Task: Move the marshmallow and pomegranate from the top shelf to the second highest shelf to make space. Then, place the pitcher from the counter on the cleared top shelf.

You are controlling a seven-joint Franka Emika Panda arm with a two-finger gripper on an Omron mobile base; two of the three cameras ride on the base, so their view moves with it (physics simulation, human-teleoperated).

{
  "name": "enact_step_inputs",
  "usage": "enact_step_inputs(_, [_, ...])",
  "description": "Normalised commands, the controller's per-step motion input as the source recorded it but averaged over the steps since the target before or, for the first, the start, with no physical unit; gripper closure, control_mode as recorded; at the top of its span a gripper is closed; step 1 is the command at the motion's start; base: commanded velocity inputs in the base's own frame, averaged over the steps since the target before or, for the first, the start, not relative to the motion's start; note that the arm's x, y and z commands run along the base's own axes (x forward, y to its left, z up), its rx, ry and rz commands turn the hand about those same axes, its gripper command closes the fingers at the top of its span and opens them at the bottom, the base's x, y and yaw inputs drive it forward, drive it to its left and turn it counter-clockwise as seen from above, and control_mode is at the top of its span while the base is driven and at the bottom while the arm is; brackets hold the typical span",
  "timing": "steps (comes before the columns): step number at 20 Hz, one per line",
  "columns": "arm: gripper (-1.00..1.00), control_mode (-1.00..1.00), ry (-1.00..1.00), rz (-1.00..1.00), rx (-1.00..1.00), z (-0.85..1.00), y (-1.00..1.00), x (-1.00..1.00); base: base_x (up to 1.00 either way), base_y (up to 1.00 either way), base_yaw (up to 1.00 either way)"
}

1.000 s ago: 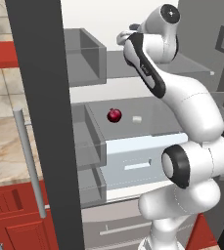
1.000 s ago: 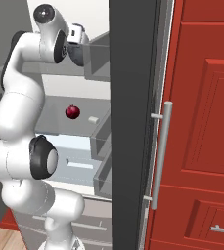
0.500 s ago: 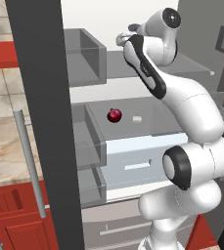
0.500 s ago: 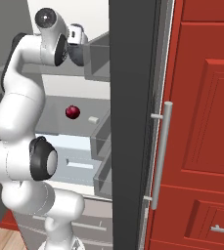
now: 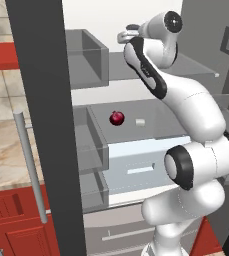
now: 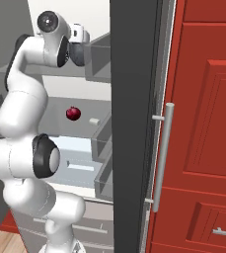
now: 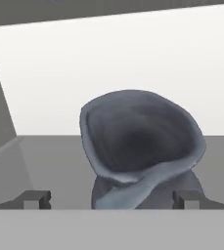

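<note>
1. One pitcher [image 7: 140,146], dark blue-grey, stands on the top shelf [image 5: 196,65] against the white back wall of the fridge; the hand view looks down into its flared mouth, with the handle curving toward the camera.
2. One tool [image 7: 111,199]: two dark fingertips [image 7: 35,199] stand spread wide, one on each side of the pitcher's base and apart from it. Tool is open, gripping nothing.
3. In the left base view the tool's exact place is hard to make out; the arm's wrist reaches up to top-shelf level.
4. One pomegranate [image 5: 117,118], dark red, sits on the second highest shelf [image 5: 161,120]. Also seen in the right base view [image 6: 73,113].
5. One marshmallow [image 5: 140,121], tiny and off-white, on the same shelf, near the pomegranate but not touching it; also at [image 6: 94,120].
6. One white drawer front [image 5: 146,162] with a handle slot, just below that shelf.
7. Grey door bins [image 5: 86,57]: at least three stacked on the left door side.
8. One worktop [image 5: 3,160], beige marbled, left of the fridge, red cabinet fronts under it.
9. One dark fridge door edge [image 5: 46,125] with a silver bar handle [image 5: 30,165].
</note>
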Motion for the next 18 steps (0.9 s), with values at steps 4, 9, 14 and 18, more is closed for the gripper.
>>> enact_step_inputs(4, [-1.00, -1.00, -0.12, 0.00, 0.00, -0.40, 0.00, 0.32, 0.00, 0.00, 0.00])
enact_step_inputs(9, [-1.00, -1.00, -0.14, 0.00, 0.00, -0.45, 0.00, 0.21, 0.00, 0.00, 0.00])
enact_step_inputs(14, [-1.00, -1.00, -0.14, 0.00, 0.00, -0.46, -0.13, 0.17, 0.00, 0.00, 0.00])
enact_step_inputs(18, [-1.00, -1.00, -0.11, 0.00, 0.00, -0.31, -0.34, 0.13, 0.00, 0.00, 0.00])
